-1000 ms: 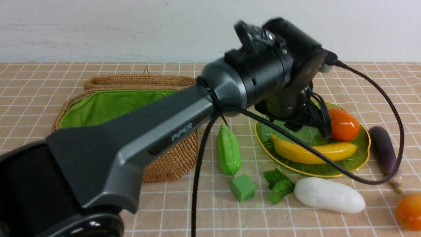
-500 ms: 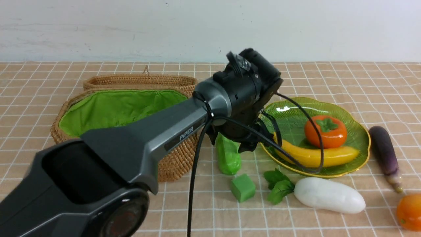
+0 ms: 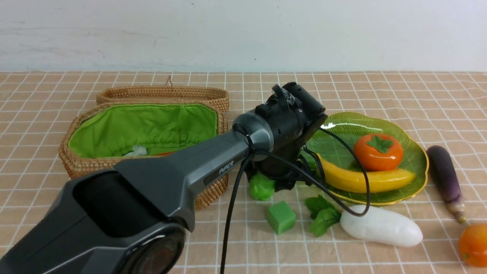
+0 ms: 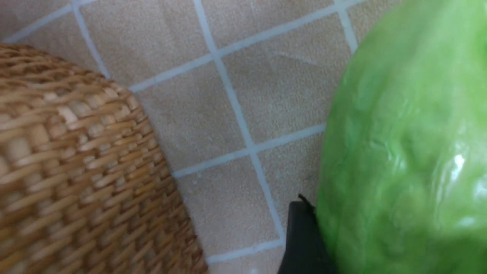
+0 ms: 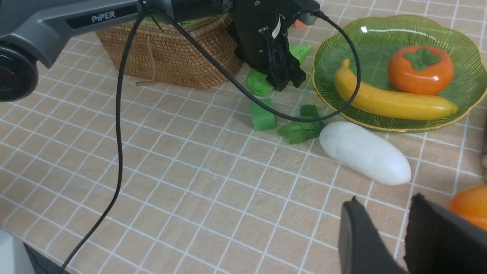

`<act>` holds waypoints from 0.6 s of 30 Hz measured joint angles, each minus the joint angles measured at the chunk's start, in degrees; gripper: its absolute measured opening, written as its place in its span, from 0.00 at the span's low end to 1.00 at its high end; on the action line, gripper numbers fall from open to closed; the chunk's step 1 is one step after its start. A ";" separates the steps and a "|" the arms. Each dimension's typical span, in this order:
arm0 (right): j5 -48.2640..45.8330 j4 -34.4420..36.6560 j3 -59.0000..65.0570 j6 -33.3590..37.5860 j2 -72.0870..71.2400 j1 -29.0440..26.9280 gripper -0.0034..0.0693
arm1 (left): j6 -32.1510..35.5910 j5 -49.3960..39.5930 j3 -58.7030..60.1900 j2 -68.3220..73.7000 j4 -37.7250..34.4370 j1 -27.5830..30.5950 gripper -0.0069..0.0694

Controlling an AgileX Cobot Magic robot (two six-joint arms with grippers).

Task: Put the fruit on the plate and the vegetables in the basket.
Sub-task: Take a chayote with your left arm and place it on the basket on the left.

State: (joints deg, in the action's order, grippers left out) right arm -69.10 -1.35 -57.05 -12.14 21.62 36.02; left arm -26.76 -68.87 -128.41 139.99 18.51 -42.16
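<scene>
The ridged light-green gourd [image 3: 261, 187] lies on the cloth between the wicker basket [image 3: 76, 167] and the green glass plate [image 3: 342, 129]. My left gripper [image 3: 274, 183] has come down over it. In the left wrist view the gourd [image 4: 403, 152] fills the right side of the frame, with one black finger [image 4: 300, 236] pressed against its side and the other finger hidden. The persimmon [image 3: 377, 151] and the banana [image 3: 365, 179] rest on the plate. The white radish [image 3: 380, 225], the eggplant [image 3: 443, 173] and the mango [image 3: 473, 243] lie on the cloth. My right gripper [image 5: 386, 199] hovers open and empty near the mango [image 5: 470, 203].
A small green cube [image 3: 280, 217] sits just in front of the gourd, beside the radish's leaves [image 3: 321, 217]. The left arm's black cable [image 3: 228, 228] hangs over the cloth. Something orange and white shows inside the basket [image 3: 152, 152]. The basket's lid [image 3: 163, 93] stands behind it.
My left arm swung from above the plate leftward and down onto the gourd. Its jaws opened wide, then narrowed around it. The persimmon now rests on the plate.
</scene>
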 joint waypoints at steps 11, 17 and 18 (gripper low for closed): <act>3.42 -0.54 0.00 0.00 0.00 0.00 0.33 | 19.80 -1.73 3.40 -23.81 -6.49 -3.12 0.67; 5.22 -0.81 0.00 0.00 0.00 0.00 0.33 | 37.59 -1.80 21.10 -40.40 -4.53 3.67 0.67; 5.22 -0.81 0.00 0.00 0.00 0.00 0.33 | 41.58 -1.80 24.03 -41.60 -4.16 5.74 0.67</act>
State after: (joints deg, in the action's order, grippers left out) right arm -63.88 -2.17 -57.05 -12.14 21.62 36.02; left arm 14.83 -70.68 -104.38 98.39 14.35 -36.43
